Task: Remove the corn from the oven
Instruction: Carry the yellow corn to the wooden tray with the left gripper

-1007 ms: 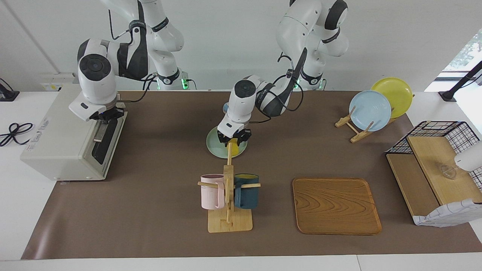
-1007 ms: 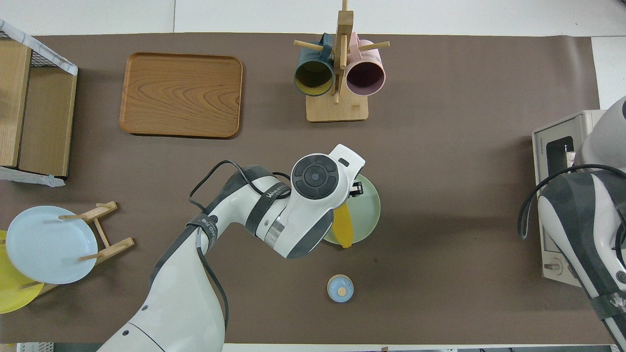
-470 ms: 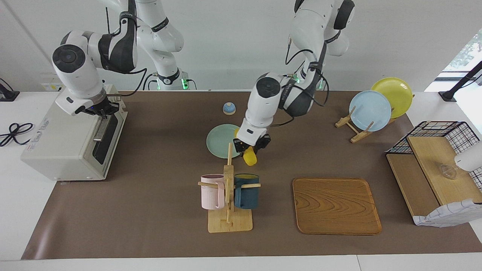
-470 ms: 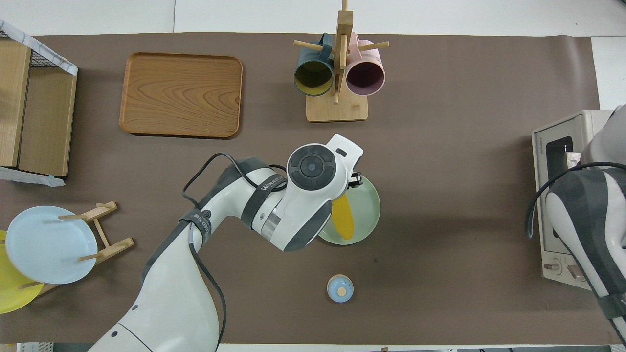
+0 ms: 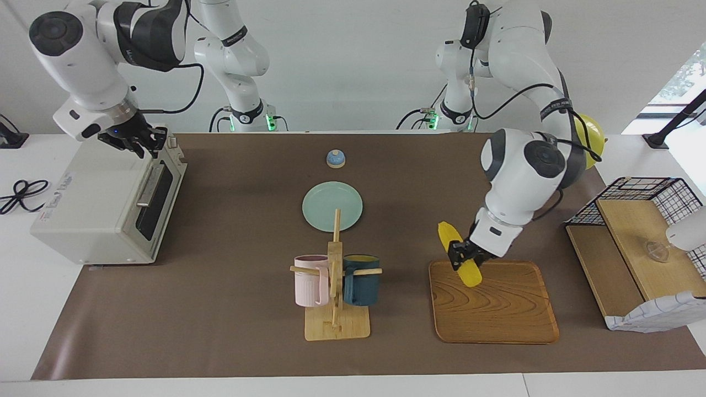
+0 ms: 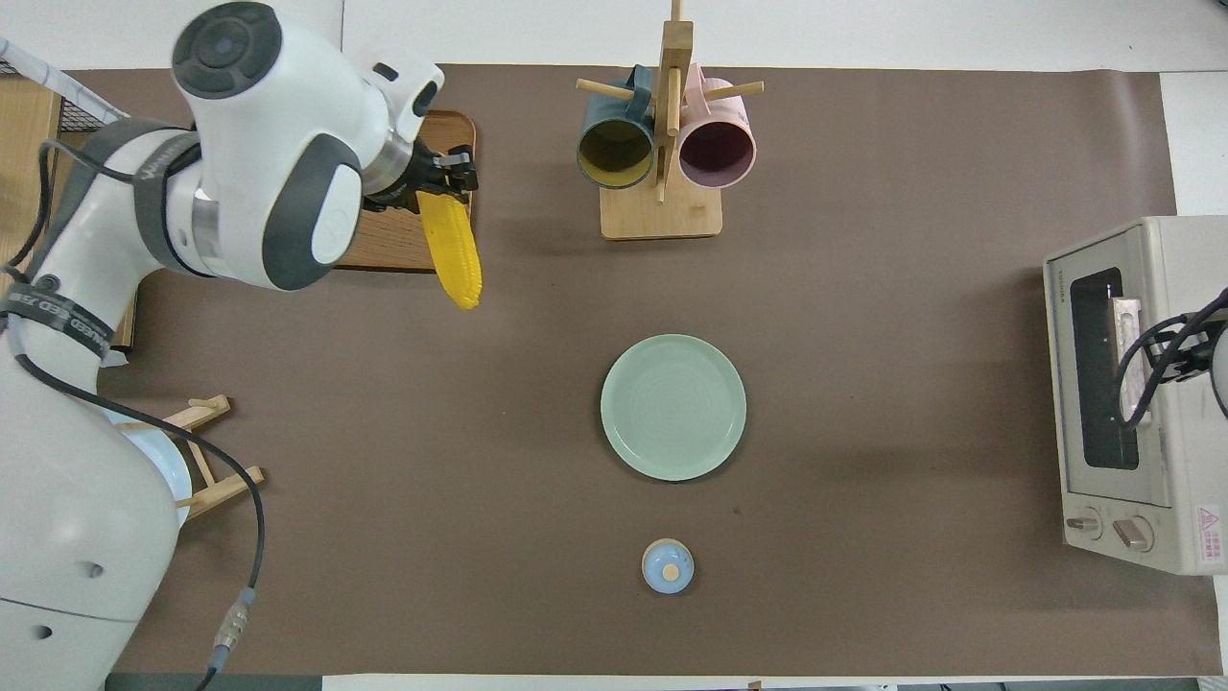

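Observation:
The yellow corn (image 5: 460,256) (image 6: 451,250) hangs tilted in the air, with my left gripper (image 5: 463,257) (image 6: 443,187) shut on its middle. It is over the wooden tray (image 5: 496,309) (image 6: 389,245), at the tray's edge nearer the robots. The off-white oven (image 5: 94,204) (image 6: 1151,403) stands at the right arm's end of the table; its dark glass door with the silver handle (image 5: 148,190) looks closed. My right gripper (image 5: 135,140) is raised over the oven's top front edge and holds nothing that I can see.
A pale green plate (image 5: 332,205) (image 6: 673,406) lies bare mid-table. A wooden mug rack (image 5: 335,286) (image 6: 662,144) with two mugs stands farther out. A small blue knob (image 5: 335,159) sits near the robots. A plate stand (image 6: 206,451) and wire basket (image 5: 634,193) flank the tray.
My left gripper lifted the corn off the green plate and carried it over to the wooden tray. The right arm rose from the oven door's handle to above the oven.

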Motion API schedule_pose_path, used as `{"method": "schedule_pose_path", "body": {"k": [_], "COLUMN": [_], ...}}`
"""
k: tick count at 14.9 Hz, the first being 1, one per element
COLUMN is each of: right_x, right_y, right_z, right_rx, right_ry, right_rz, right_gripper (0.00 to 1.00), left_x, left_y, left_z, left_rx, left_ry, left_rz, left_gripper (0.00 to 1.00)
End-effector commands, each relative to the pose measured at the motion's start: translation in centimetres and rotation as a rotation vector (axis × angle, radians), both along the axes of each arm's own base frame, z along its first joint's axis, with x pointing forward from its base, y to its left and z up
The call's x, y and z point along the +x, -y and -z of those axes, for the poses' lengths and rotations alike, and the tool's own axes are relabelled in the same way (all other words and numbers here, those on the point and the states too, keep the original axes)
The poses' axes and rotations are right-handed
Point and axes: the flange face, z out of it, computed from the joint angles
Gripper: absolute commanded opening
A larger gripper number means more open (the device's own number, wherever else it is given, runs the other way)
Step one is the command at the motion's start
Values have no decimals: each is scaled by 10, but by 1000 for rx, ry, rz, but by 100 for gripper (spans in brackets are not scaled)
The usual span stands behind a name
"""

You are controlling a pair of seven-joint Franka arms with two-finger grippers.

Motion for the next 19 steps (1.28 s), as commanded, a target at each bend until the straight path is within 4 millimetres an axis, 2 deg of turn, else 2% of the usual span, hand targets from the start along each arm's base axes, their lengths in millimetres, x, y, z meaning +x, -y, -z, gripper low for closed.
{"method": "schedule_pose_path", "body": {"k": [1, 2, 3, 5, 7, 8, 9, 11, 14, 15, 16, 17, 18, 19], "right_x": [4, 4, 3, 2, 1, -2, -8, -10, -9, -6, -4, -3, -2, -1], "right_y": [-3, -4, -8, -23, -50, -64, -68, -68, -54, -51, -57, -70, -69, -59], "right_z": [-26, -32, -34, -34, -36, -40, -43, -45, -44, -41, -42, -44, -46, -46], "right_rx": [44, 48, 72, 105, 137, 119, 113, 111, 116, 130, 121, 108, 90, 86], "right_ry": [19, 30, 29, 26, 31, 25, 10, 7, 7, 10, 22, 36, 49, 52], "right_rz": [-13, -14, -11, 5, 25, 34, 38, 40, 63, 69, 60, 44, 66, 85], "right_gripper": [100, 100, 100, 100, 100, 100, 100, 100, 100, 100, 100, 100, 100, 100], "left_x": [39, 47, 56, 64, 66, 67, 68, 66, 64, 62, 60, 59, 58, 58], "left_y": [-2, -22, -33, -35, -35, -37, -37, -34, -38, -39, -39, -39, -40, -40], "left_z": [35, 42, 49, 58, 62, 69, 71, 73, 73, 78, 78, 77, 76, 76], "left_rx": [51, 50, 51, 52, 51, 54, 55, 60, 69, 71, 72, 74, 74, 75], "left_ry": [28, 31, 43, 73, 86, 88, 86, 79, 70, 62, 58, 53, 47, 44], "left_rz": [46, 57, 64, 63, 64, 68, 71, 97, 124, 121, 123, 123, 123, 123], "left_gripper": [0, 0, 0, 0, 0, 0, 0, 0, 0, 12, 99, 100, 100, 100]}}
